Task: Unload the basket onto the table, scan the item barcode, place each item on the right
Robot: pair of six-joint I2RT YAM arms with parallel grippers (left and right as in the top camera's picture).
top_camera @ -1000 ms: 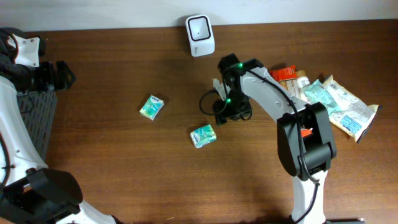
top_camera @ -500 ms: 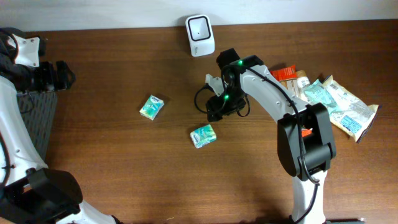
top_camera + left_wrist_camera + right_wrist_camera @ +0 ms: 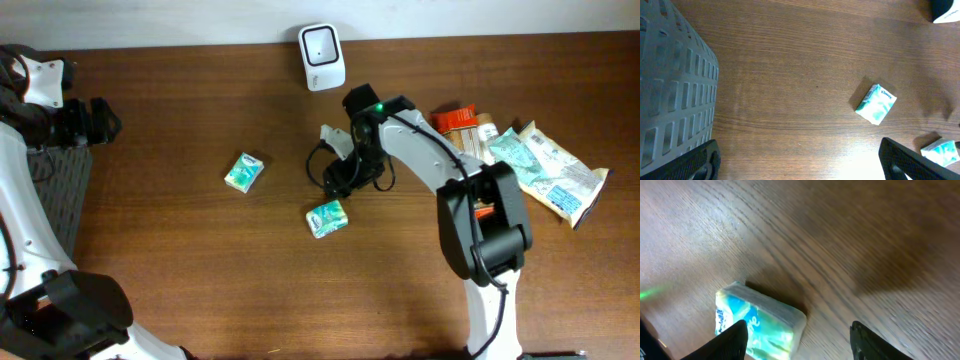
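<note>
Two small teal-and-white tissue packs lie on the brown table: one [image 3: 243, 172] left of centre and one [image 3: 327, 217] at the centre. The white scanner [image 3: 322, 55] stands at the back edge. My right gripper [image 3: 333, 180] hovers open just behind the centre pack. In the right wrist view that pack [image 3: 760, 325] lies flat on the wood by the left finger [image 3: 732, 341], with bare table across to the right finger. My left gripper [image 3: 105, 120] is wide open at the far left with nothing in it. In its wrist view the left gripper [image 3: 800, 170] sees the left pack [image 3: 876, 103].
A grey slotted basket [image 3: 55, 190] sits at the left edge, also large in the left wrist view as the basket [image 3: 675, 100]. A heap of other packaged items [image 3: 530, 160] lies at the right. The centre pack [image 3: 940, 151] shows at the left wrist view's lower right.
My right arm has shifted slightly left, its gripper staying just behind the centre pack. The left arm and both packs have not moved.
</note>
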